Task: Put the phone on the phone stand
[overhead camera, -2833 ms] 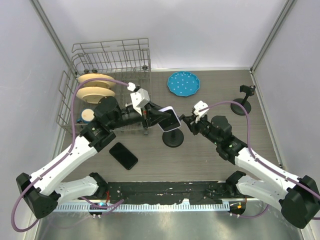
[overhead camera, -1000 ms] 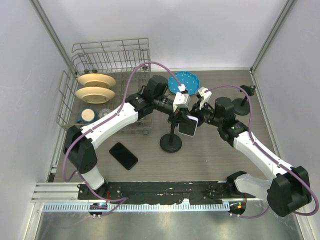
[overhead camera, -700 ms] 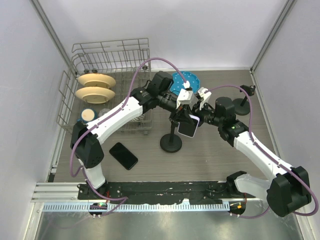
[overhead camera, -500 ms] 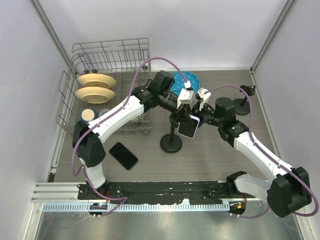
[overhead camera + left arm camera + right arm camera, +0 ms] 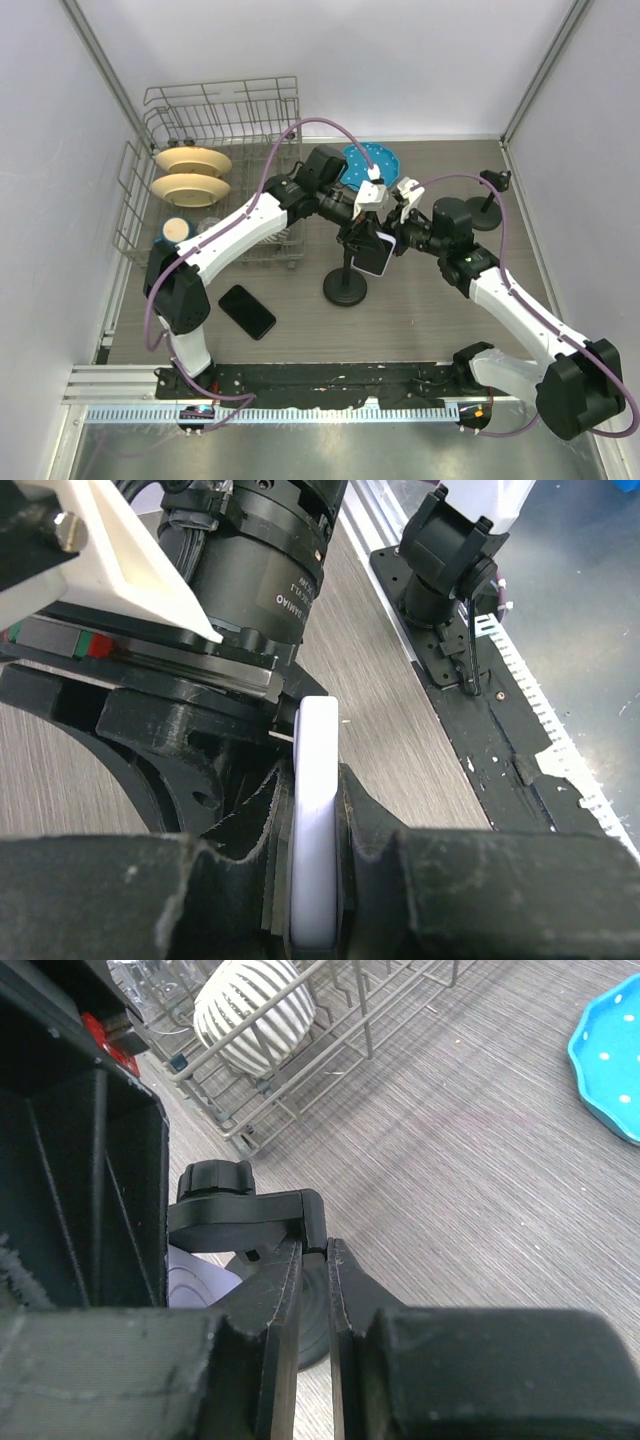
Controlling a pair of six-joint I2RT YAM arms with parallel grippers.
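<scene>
**Grey wood-grain desk [image 5: 420, 325], white-walled cell: phone at the stand head, not yet seated**

Item 1. White-edged slab phone with a dark screen [image 5: 374, 254]. Held off the desk, directly above the black phone stand with a round base [image 5: 345, 290], up against its upper end. Its long axis is tilted and slopes down toward the base. The left wrist view shows it edge-on [image 5: 318, 780].

Item 2. Left claw [image 5: 360, 234]. Clamped on the phone across its thin faces, reaching in from the rack side of the stand. This is the carrying arm, and its fingers crowd the cradle.

Item 3. Right claw [image 5: 313, 1255]. Fingers are drawn almost together and appear pinched on the stand's thin top bracket, just below its knob. It comes in from the side of the stand opposite the rack, probably to steady the head.

Item 4. Governing relation: phone and bracket sit side by side at the stand's top, both claws very near each other. Seating likely needs the phone's lower edge brought into the cradle without the fingers clashing.

Item 5. Surroundings:
- Second black phone [image 5: 247, 311], flat on the desk, on the rack side of the stand and nearer the arm bases.
- Wire dish rack [image 5: 222, 110], beyond that.
- Blue dotted plate [image 5: 366, 165], behind the stand.
- Second small black stand [image 5: 487, 205], well apart on the far side.

None of these blocks the move.
</scene>
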